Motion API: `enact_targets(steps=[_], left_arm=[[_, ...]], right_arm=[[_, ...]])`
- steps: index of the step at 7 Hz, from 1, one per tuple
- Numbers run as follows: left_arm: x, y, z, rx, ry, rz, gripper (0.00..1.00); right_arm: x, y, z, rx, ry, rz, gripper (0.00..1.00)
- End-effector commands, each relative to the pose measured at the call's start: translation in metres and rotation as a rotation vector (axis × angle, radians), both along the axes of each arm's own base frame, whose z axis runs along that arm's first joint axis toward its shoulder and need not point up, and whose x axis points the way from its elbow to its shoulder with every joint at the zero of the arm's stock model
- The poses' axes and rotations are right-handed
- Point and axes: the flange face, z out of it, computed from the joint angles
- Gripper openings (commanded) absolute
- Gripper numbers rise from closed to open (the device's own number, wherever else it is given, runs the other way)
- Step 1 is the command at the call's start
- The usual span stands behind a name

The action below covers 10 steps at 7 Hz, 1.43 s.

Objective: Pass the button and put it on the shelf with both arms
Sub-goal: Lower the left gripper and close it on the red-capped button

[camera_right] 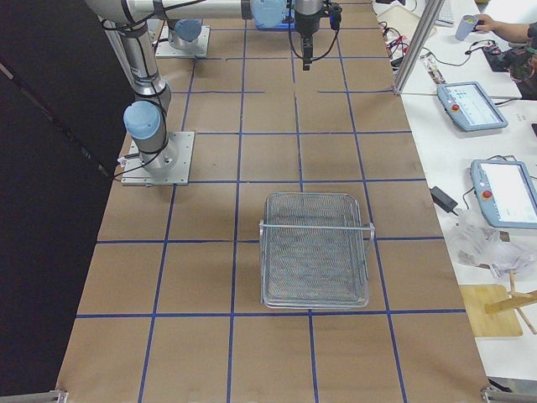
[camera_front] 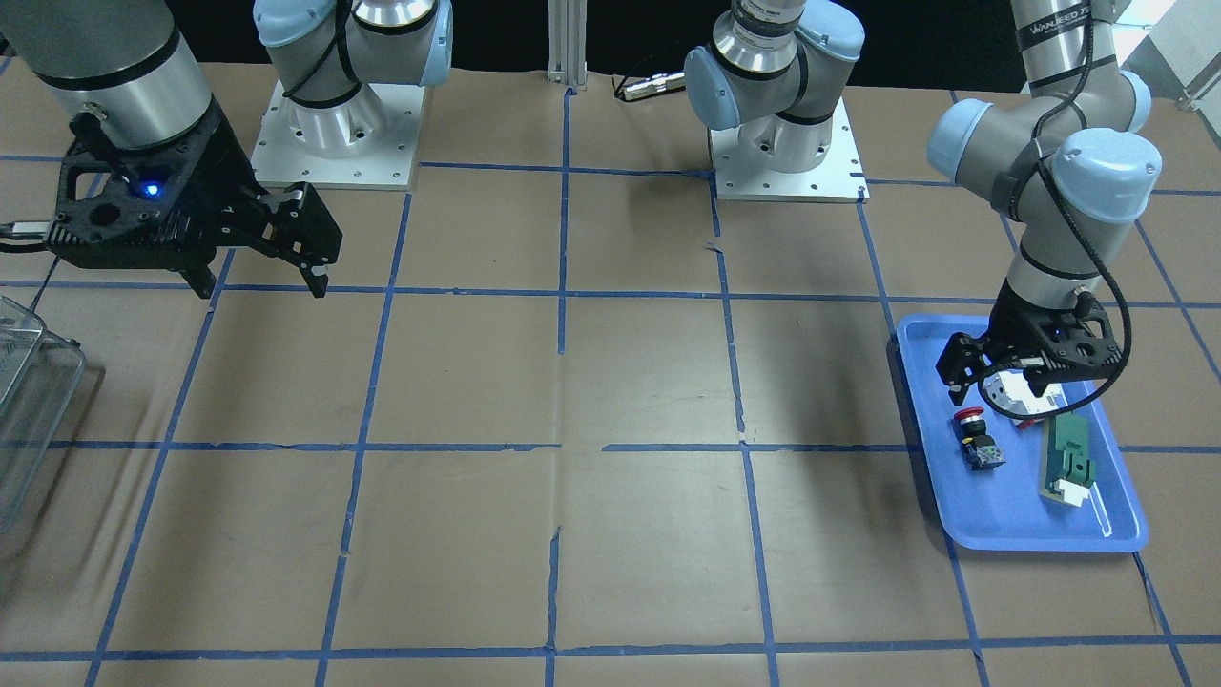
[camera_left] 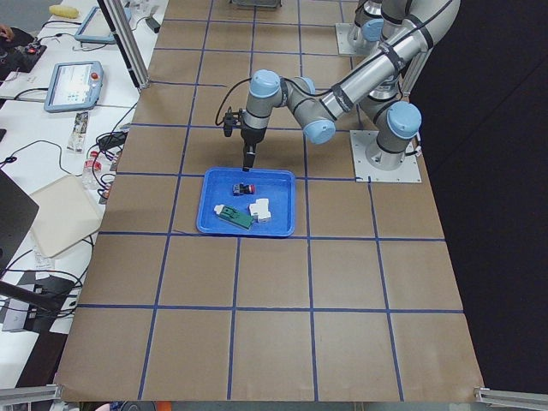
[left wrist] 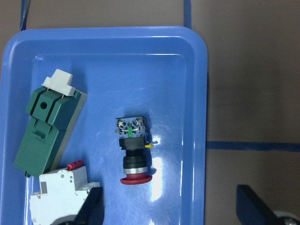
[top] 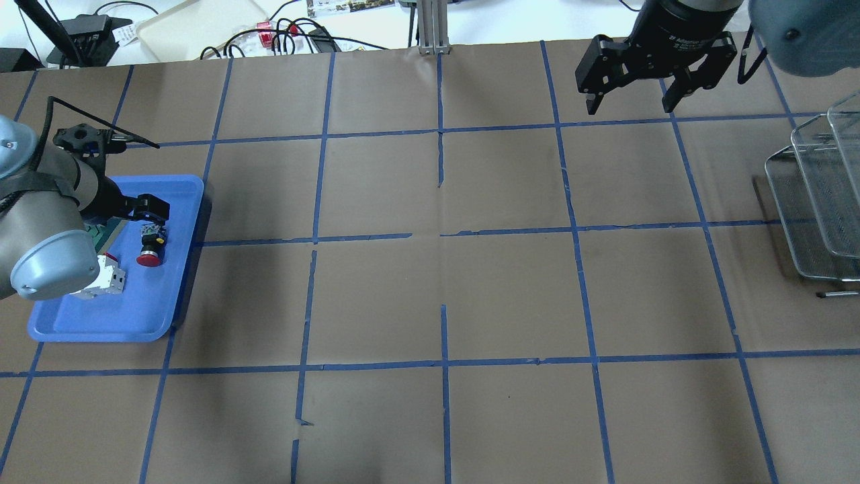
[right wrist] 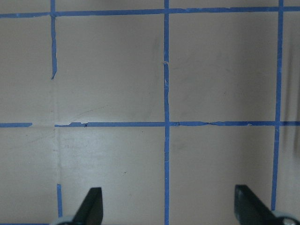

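The button [left wrist: 132, 150], with a red cap and black body, lies on its side in the blue tray [left wrist: 197, 93]. It also shows in the front view [camera_front: 978, 439] and the overhead view [top: 150, 250]. My left gripper [left wrist: 171, 211] is open and empty and hovers above the tray, close to the button; it also shows in the front view [camera_front: 992, 386]. My right gripper [top: 631, 106] is open and empty, high over the far side of the table, its fingers [right wrist: 91, 206] over bare paper. The clear wire shelf [top: 820, 202] stands at the table's right end and shows in full in the right exterior view [camera_right: 315, 252].
A white block with a red bit [left wrist: 61, 192] and a green-and-white block [left wrist: 47, 126] lie in the tray beside the button. The table is brown paper with a blue tape grid. Both arm bases [camera_front: 334, 134] stand at the robot's edge.
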Motion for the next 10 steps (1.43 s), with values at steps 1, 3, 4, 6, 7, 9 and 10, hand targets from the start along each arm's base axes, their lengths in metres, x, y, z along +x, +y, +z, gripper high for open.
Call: enact_targets(steps=[1, 3, 4, 6, 7, 9, 10], left_arm=[[0.04, 0.002, -0.025, -0.018, 0.048, 0.068, 1.0], [0.041, 0.009, -0.057, 0.014, 0.096, 0.064, 1.0], [0.039, 0.012, -0.069, 0.0, 0.076, 0.022, 1.0], [0.041, 0.008, -0.088, -0.016, 0.117, -0.004, 1.0], [0.041, 0.008, -0.095, 0.002, 0.115, -0.016, 1.0], [0.045, 0.008, -0.096, 0.007, 0.103, -0.036, 0.95], [0.048, 0.01, -0.099, 0.015, 0.107, -0.03, 0.94]], right_arm=[[0.0, 0.0, 0.0, -0.001, -0.001, 0.0, 1.0], [0.0, 0.0, 0.0, 0.0, -0.001, 0.0, 1.0], [0.0, 0.0, 0.0, -0.001, -0.001, 0.0, 1.0], [0.0, 0.0, -0.001, 0.002, -0.001, 0.0, 1.0], [0.0, 0.001, 0.0, 0.0, -0.001, 0.0, 1.0], [0.0, 0.0, -0.001, 0.002, -0.001, 0.0, 1.0], [0.0, 0.0, -0.001, 0.002, -0.001, 0.0, 1.0]])
